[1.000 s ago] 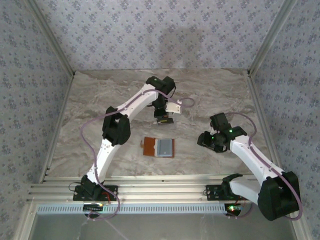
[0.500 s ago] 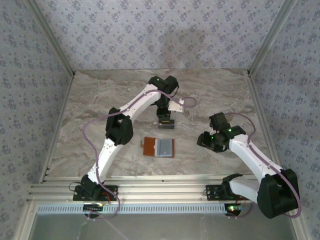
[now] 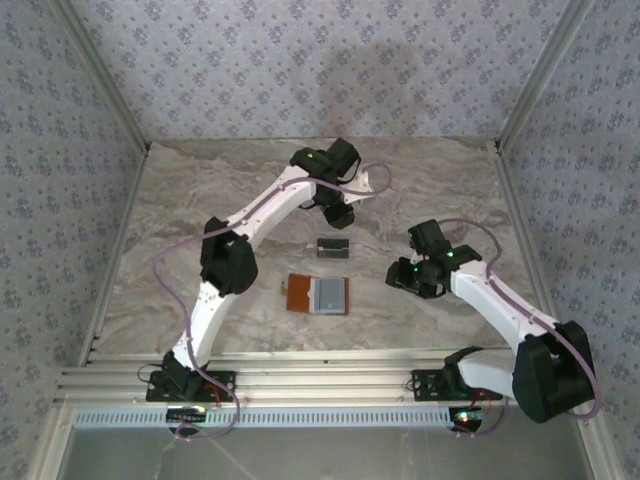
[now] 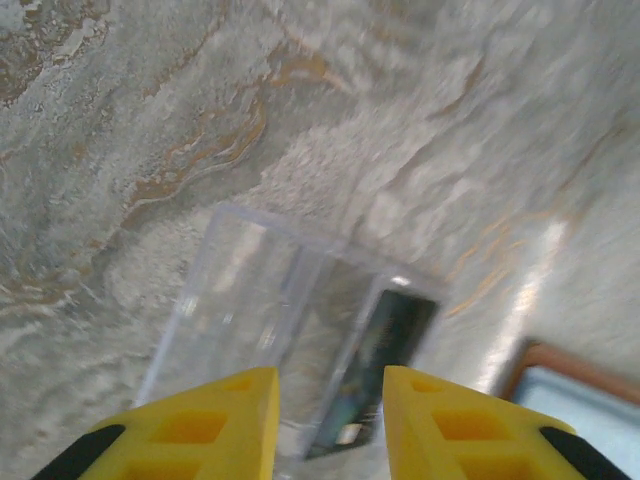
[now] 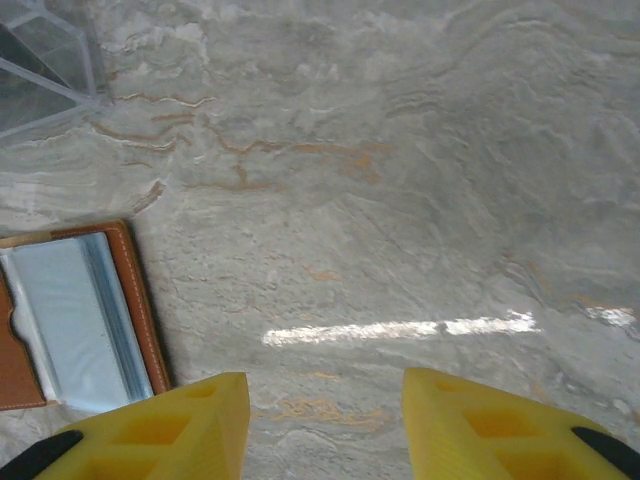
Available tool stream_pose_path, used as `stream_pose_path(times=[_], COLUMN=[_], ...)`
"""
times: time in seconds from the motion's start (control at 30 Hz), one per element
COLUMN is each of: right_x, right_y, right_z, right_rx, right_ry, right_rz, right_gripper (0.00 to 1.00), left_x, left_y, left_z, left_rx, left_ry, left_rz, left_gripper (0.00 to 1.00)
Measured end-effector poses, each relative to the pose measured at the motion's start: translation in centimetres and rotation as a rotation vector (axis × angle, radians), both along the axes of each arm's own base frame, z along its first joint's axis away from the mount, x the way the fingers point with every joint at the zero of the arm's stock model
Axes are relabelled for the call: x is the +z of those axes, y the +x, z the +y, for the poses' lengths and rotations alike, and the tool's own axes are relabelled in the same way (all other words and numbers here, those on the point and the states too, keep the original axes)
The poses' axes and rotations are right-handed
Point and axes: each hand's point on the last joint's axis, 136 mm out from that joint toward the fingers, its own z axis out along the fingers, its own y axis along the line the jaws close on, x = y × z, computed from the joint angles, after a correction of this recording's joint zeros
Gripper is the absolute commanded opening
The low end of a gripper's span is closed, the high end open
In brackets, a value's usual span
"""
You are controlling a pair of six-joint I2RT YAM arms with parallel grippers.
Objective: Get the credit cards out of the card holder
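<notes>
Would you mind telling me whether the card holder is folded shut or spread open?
Spread open: the card holder lies flat, its pale blue-grey lining facing up.

Around my bench, three walls: pale blue-grey wallpaper (image 3: 320, 60), small repeating flower print. At left and right, bare metal corner posts (image 3: 100, 85), slanting upward. Under me, a table top (image 3: 190, 200), grey marble pattern with rust-brown veins. By my bases: ribbed metal rails (image 3: 320, 383); slotted white strip (image 3: 300, 415). Light: one bright streak (image 5: 400, 328) on the marble.
</notes>
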Motion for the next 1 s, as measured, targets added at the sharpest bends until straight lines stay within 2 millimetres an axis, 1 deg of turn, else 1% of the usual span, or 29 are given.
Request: stream_pose_path(times=[0.1,0.17,0.23,0.33,0.43,0.5,0.6,0.7,0.77,0.87,1.0], right_x=[0.1,0.3,0.4,0.5,0.5,0.5,0.2,0.1,0.0,-0.3,-0.3], right_y=[0.5,0.9,1.2,1.5,1.9,2.0,2.0,1.9,1.9,1.9,2.1], right_z=[1.0,1.6,2.1,2.6,3.3,3.7,4.3,4.8,5.0,5.1,5.2], right_rx=[0.025,0.039,0.046,0.056,0.07,0.082,0.098,0.112,0.118,0.122,0.122], right_ry=[0.004,0.019,0.031,0.043,0.05,0.056,0.063,0.065,0.065,0.062,0.061], right_rz=[0.002,-0.001,-0.002,0.0,0.003,0.005,0.007,0.007,0.009,0.015,0.016], right_gripper=[0.46,0.46,0.46,0.46,0.46,0.46,0.46,0.46,0.46,0.46,0.46], left_x=[2.2,2.8,2.6,0.7,-1.7,-3.1,-4.6,-5.2,-5.2,-5.3,-6.5], left_y=[-1.9,-3.1,-4.1,-5.1,-5.9,-6.6,-8.2,-9.8,-10.7,-11.4,-13.0], left_z=[-0.8,-0.7,-0.5,0.1,1.0,1.9,3.3,4.6,4.9,4.6,3.9], left_rx=[0.15,0.253,0.345,0.492,0.61,0.681,0.767,0.83,0.854,0.872,0.874], left_ry=[-0.142,-0.221,-0.277,-0.306,-0.277,-0.253,-0.219,-0.214,-0.217,-0.23,-0.245], left_rz=[0.088,0.153,0.218,0.308,0.378,0.418,0.473,0.507,0.536,0.584,0.676], left_gripper=[0.34,0.33,0.33,0.34,0.34,0.34,0.33,0.32,0.32,0.32,0.32])
